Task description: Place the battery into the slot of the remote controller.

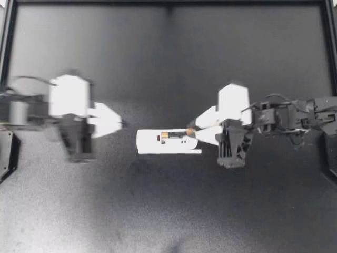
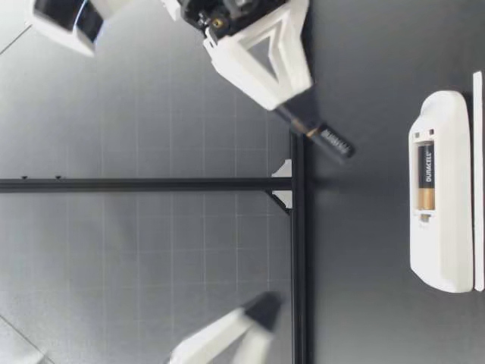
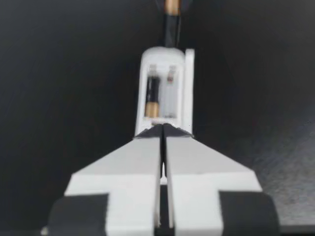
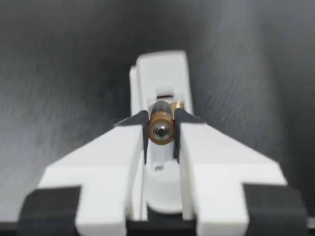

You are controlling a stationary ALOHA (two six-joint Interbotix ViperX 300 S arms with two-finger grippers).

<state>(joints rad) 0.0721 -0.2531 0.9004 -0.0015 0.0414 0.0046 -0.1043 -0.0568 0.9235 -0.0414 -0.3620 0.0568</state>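
Right hand (image 1: 196, 130) clamped on battery (image 2: 326, 140), tilted above remote (image 1: 150, 143); left hand (image 1: 120, 124) together at 9 o'clock; could jam on slot (image 3: 170, 96) edge if lowered askew.

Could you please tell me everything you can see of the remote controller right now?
The remote controller is a long, white, plastic-looking body with rounded corners. It lies flat, back up, near the middle of the dark table. Its battery compartment is uncovered: one black-and-copper battery sits in one slot, and the slot beside it is empty. A thin white strip lies along one long side. Nothing holds it.
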